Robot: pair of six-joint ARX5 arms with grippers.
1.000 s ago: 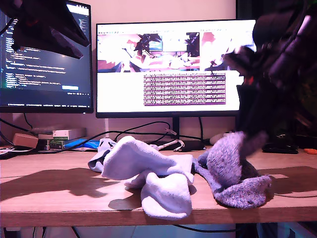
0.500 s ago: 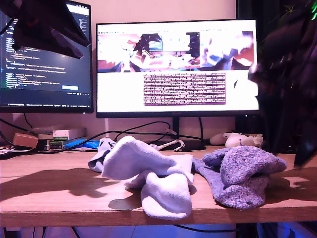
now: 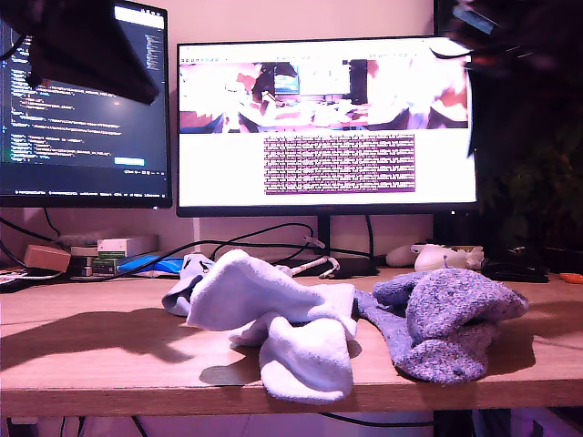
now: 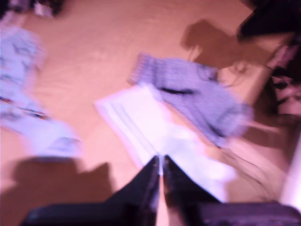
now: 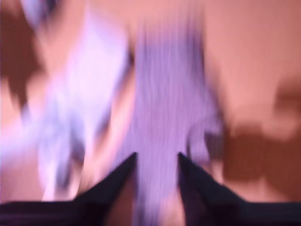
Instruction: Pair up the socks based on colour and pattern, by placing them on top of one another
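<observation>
- My first claw is clenched, its two dark tips pressed together with nothing between them, and it hangs above the table.
- In the first wrist view, a white sock lies flat just beyond those tips, toward 12 o'clock from them.
- A grey-lavender sock lies against the white one's far edge, at about 1 o'clock from the tips; the two touch.
- A light blue sock with small dark figures lies well apart, at about 10 o'clock from the tips.
- My second claw is released, its tips spread with a gap between them, raised above the grey-lavender sock and holding nothing; that view is badly blurred.
- In the exterior view, a heap of white socks sits near the table's front edge, at about 6 o'clock in the frame.
- The fuzzy grey-lavender socks lie bunched just beside that heap, at its 3 o'clock, touching it.
- A light blue bit peeks out at the white heap's 9 o'clock.
- A white game controller rests behind, under the monitor.
</observation>
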